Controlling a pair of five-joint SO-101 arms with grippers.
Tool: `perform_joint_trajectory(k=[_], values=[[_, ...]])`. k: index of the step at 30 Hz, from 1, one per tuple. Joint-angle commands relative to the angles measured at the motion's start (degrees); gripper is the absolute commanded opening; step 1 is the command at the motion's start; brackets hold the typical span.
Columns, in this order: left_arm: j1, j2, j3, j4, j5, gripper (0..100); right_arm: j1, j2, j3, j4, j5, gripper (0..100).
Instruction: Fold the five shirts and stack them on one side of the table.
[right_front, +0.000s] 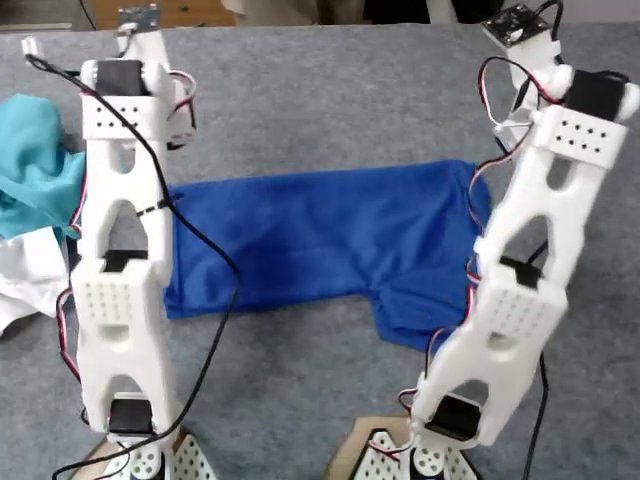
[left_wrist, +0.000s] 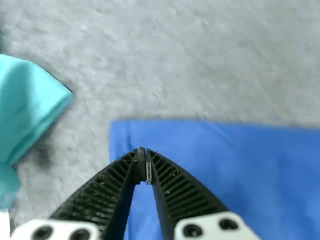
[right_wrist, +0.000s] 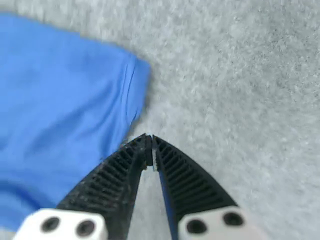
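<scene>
A blue shirt (right_front: 320, 240) lies spread flat in the middle of the grey table, with one sleeve (right_front: 420, 315) pointing toward the near edge. My left gripper (left_wrist: 142, 165) is shut, its tips just above the shirt's left edge (left_wrist: 120, 150) near a far corner. My right gripper (right_wrist: 149, 149) is also shut, and it hovers over bare table right beside the shirt's right hem (right_wrist: 131, 95). No cloth shows pinched in either gripper. From above, the left arm (right_front: 120, 200) covers the shirt's left edge and the right arm (right_front: 540, 230) covers its right edge.
A crumpled teal shirt (right_front: 35, 160) and a white shirt (right_front: 25, 270) are heaped at the table's left edge. The teal shirt (left_wrist: 25, 115) lies close to the blue shirt's corner. Grey tabletop (right_front: 330, 100) stretches beyond the blue shirt.
</scene>
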Motion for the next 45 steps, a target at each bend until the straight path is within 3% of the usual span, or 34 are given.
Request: perform_joint_trajectory(k=[1,5,9,19,26,29,33,39,45], values=[[3.08,-13.14,10.37,0.62,-0.09,2,1.27,-11.65,9.1,1.05,3.34,0.5],[3.6,-22.37,21.27,-0.35,-0.26,2,1.45,-19.12,18.07,0.97,7.12,0.5],[0.79,-30.64,35.34,-6.95,-0.44,2,1.45,-26.77,27.56,0.88,10.73,0.5],[-5.01,-50.59,83.16,-36.22,-5.19,2,0.04,-50.15,71.08,-16.26,18.73,9.4],[-8.35,-55.08,103.56,-58.02,-1.67,2,-4.44,-70.2,106.24,-30.33,25.67,9.4],[-8.35,-55.08,108.66,-62.77,4.13,2,-6.73,-76.35,117.49,-34.11,25.76,9.4],[-8.79,-55.08,111.74,-68.4,4.57,2,-8.48,-84.0,125.76,-35.34,25.58,9.4],[-8.53,-55.16,111.91,-68.66,4.57,2,-8.48,-93.85,132.26,-38.77,25.58,9.4],[-8.44,-55.16,111.82,-69.01,4.57,2,-8.48,-94.37,137.8,-46.24,25.58,9.4]])
